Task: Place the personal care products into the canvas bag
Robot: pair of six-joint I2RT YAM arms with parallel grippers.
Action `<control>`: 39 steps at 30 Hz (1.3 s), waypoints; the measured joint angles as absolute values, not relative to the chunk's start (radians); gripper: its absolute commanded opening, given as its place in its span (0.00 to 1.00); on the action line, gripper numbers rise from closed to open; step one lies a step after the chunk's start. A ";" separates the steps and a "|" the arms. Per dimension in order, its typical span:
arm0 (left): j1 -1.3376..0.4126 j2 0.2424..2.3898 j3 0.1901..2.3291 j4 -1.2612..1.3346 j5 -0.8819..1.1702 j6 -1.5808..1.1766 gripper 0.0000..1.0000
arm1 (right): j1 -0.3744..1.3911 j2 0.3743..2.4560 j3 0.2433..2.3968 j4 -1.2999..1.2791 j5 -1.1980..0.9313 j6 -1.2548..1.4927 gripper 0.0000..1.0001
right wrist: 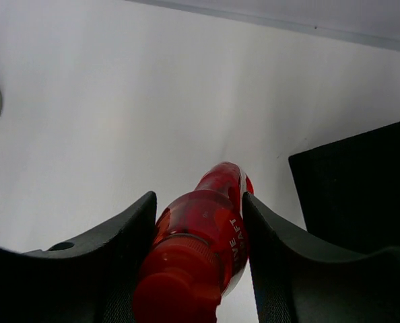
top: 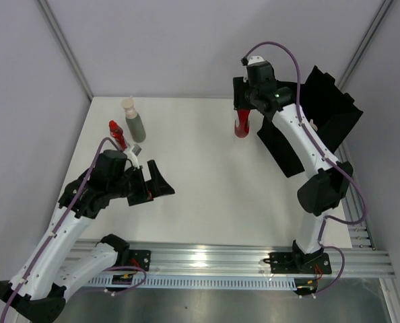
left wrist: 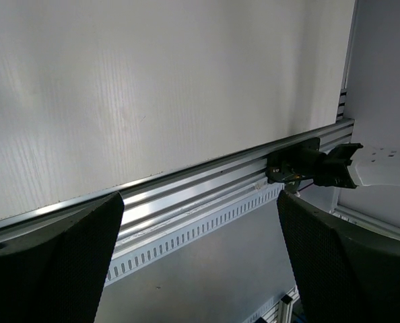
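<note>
Robot lab cell, white table (top: 200,175), grey walls (top: 186,40), aluminium rail (top: 213,257)

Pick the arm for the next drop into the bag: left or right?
Right. The right gripper holds the all-red bottle close to the canvas bag; the left gripper is open, empty and far from it.

You get bright, even light; glare streaks the metal rail (left wrist: 186,195), and the red bottle (right wrist: 200,256) blurs up close.

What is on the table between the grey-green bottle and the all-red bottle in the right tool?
Nothing: in the top view, only bare white table separates the grey-green bottle from the all-red bottle.
</note>
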State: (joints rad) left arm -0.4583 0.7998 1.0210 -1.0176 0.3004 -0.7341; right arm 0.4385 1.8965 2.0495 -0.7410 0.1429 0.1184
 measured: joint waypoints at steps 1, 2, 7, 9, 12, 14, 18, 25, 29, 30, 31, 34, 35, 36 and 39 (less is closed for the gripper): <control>-0.458 0.800 1.021 -1.015 0.301 -0.734 0.99 | 0.440 1.871 2.019 -0.725 0.138 0.118 0.00; -0.458 0.800 1.021 -1.013 0.303 -0.734 0.99 | 0.441 1.847 1.984 -0.717 0.131 0.118 0.00; -0.458 0.794 1.016 -1.011 0.311 -0.733 0.99 | 0.446 1.792 1.818 -0.675 0.093 0.121 0.00; -0.458 0.786 1.008 -1.012 0.311 -0.733 0.99 | 0.448 1.794 1.766 -0.668 0.076 0.123 0.00; -0.458 0.778 0.999 -1.012 0.311 -0.733 0.99 | 0.452 1.795 1.708 -0.658 0.054 0.123 0.00; -0.458 0.776 0.994 -1.013 0.311 -0.733 0.99 | 0.455 1.805 1.695 -0.652 0.044 0.123 0.00; -0.458 0.774 0.993 -1.018 0.310 -0.733 0.99 | 0.457 1.823 1.681 -0.607 0.031 0.130 0.00; -0.458 0.770 0.993 -1.036 0.309 -0.731 0.99 | 0.465 1.825 1.572 -0.524 0.018 0.139 0.00; -0.458 0.772 0.993 -1.038 0.309 -0.723 0.99 | 0.467 1.826 1.560 -0.494 0.018 0.139 0.05; -0.458 0.773 0.993 -1.039 0.309 -0.722 0.99 | 0.468 1.826 1.559 -0.492 0.019 0.139 0.19; -0.458 0.776 0.993 -1.039 0.309 -0.721 0.99 | 0.469 1.826 1.559 -0.492 0.021 0.139 0.29; -0.458 0.788 0.993 -1.040 0.309 -0.713 0.99 | 0.472 1.826 1.558 -0.488 0.037 0.142 0.54; -0.458 0.793 0.993 -1.040 0.309 -0.707 0.99 | 0.475 1.826 1.558 -0.488 0.046 0.144 0.58; -0.458 0.798 0.993 -1.041 0.309 -0.706 0.99 | 0.478 1.826 1.558 -0.488 0.058 0.148 0.62; -0.458 0.805 0.993 -1.042 0.309 -0.699 0.99 | 0.491 1.826 1.558 -0.473 0.110 0.157 0.70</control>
